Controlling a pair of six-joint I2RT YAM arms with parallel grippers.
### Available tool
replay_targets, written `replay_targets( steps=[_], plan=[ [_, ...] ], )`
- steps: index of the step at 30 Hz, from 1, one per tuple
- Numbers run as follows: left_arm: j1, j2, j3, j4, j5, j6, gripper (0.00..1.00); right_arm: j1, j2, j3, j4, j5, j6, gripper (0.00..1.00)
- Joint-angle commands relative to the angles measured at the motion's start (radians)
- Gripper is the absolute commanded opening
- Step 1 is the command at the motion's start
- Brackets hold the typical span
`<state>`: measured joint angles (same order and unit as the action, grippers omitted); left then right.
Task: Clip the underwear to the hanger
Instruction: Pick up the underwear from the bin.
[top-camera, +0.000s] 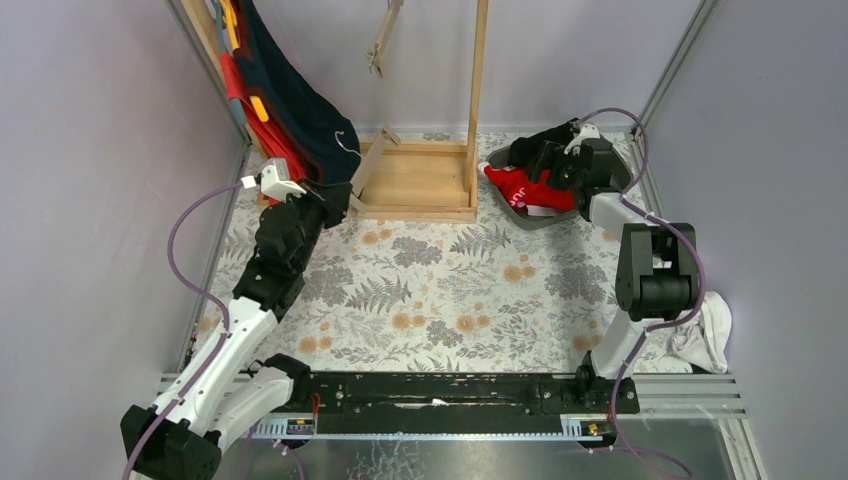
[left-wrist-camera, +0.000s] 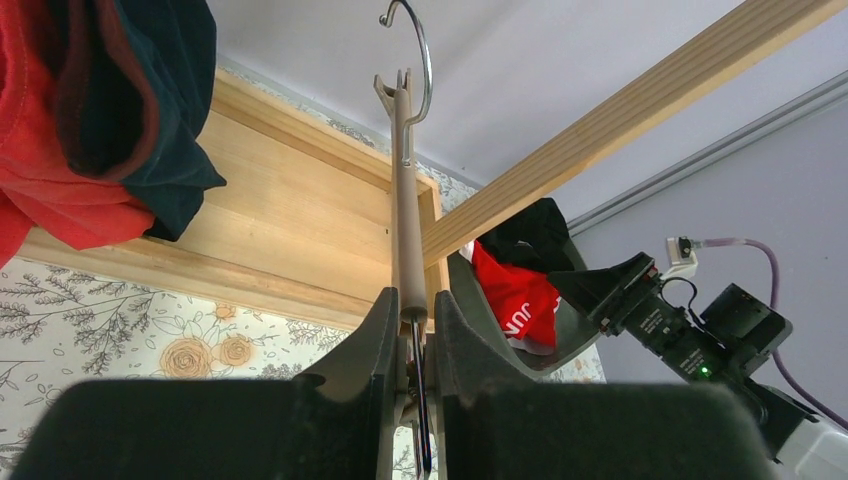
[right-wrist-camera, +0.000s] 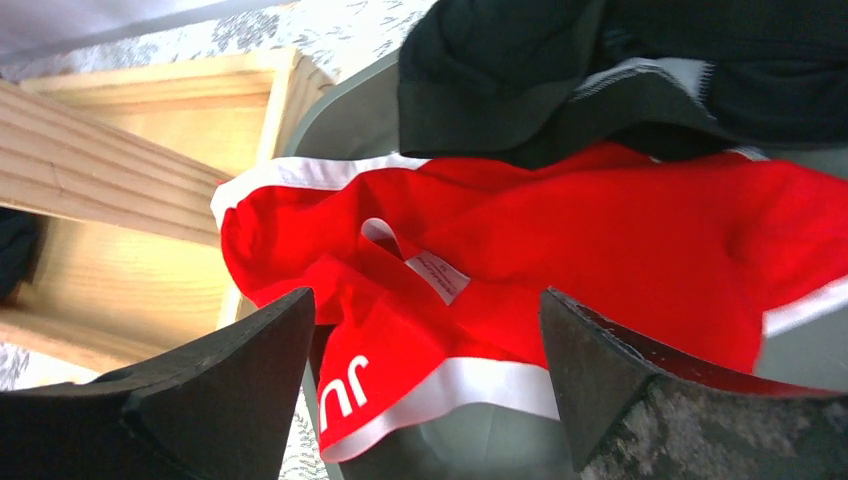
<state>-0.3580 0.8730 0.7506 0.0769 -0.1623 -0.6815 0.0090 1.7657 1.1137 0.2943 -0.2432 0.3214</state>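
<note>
Left tool (left-wrist-camera: 410, 330) clamped on hanger (left-wrist-camera: 404, 200), close beside wooden frame (top-camera: 415, 180). Right tool (right-wrist-camera: 425, 300) fingers apart, poised over red underwear (right-wrist-camera: 620, 250) lying in grey tub (right-wrist-camera: 340, 120). Black garments (right-wrist-camera: 560, 70) overlapped underwear's far edge. Wooden frame stood between both arms.

Open counter (top-camera: 440, 290) lay between the hands, but the wooden rack (top-camera: 415, 185) stood just right of the left hand (left-wrist-camera: 410, 305) clamped on the hanger (left-wrist-camera: 405, 200), hung clothes (left-wrist-camera: 110, 110) crowded its upper left, and black garments (right-wrist-camera: 600, 70) and the bin wall (right-wrist-camera: 480, 445) hemmed in the wide-spread right hand (right-wrist-camera: 425, 298).
</note>
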Motion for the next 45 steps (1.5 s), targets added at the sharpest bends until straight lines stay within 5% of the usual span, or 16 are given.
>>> replay_targets(
  steps=[1, 33, 41, 45],
  plan=[
    [-0.017, -0.007, -0.008, 0.113, -0.058, -0.013, 0.0, 0.005, 0.033, 0.093, 0.044, -0.137, -0.08, 0.88],
    [-0.078, 0.039, 0.005, 0.12, -0.1, -0.003, 0.0, 0.006, 0.14, 0.251, -0.208, -0.252, -0.28, 0.74],
    [-0.079, 0.035, 0.001, 0.118, -0.106, -0.001, 0.0, 0.007, 0.179, 0.285, -0.228, -0.28, -0.279, 0.64],
    [-0.079, 0.031, 0.001, 0.115, -0.11, 0.002, 0.0, 0.008, 0.193, 0.309, -0.251, -0.293, -0.285, 0.49]
  ],
)
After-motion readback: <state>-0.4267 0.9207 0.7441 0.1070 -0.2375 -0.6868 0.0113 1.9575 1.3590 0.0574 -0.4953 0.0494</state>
